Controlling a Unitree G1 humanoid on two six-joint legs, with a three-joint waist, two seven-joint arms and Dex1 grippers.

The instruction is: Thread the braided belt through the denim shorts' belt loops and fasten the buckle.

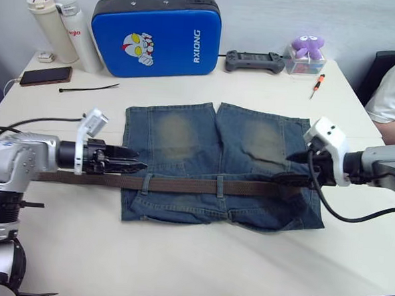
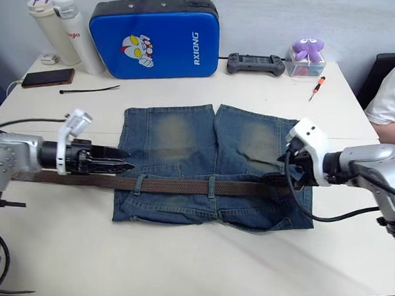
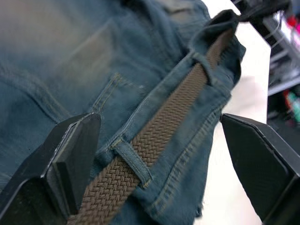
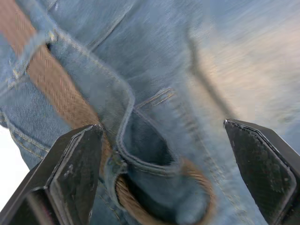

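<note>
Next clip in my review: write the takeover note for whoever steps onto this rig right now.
Left gripper: open, at the shorts' left edge over the belt.
Right gripper: open, at the shorts' right edge, over the folded waistband.
Faded blue denim shorts lie flat on the white table, waistband toward the robot.
Dark brown braided belt runs across the waistband under at least two denim belt loops; its left tail trails onto the table.
Done: most threading.
Left: check the right-edge loops, bring the ends together, fasten the buckle, which I cannot see.
</note>
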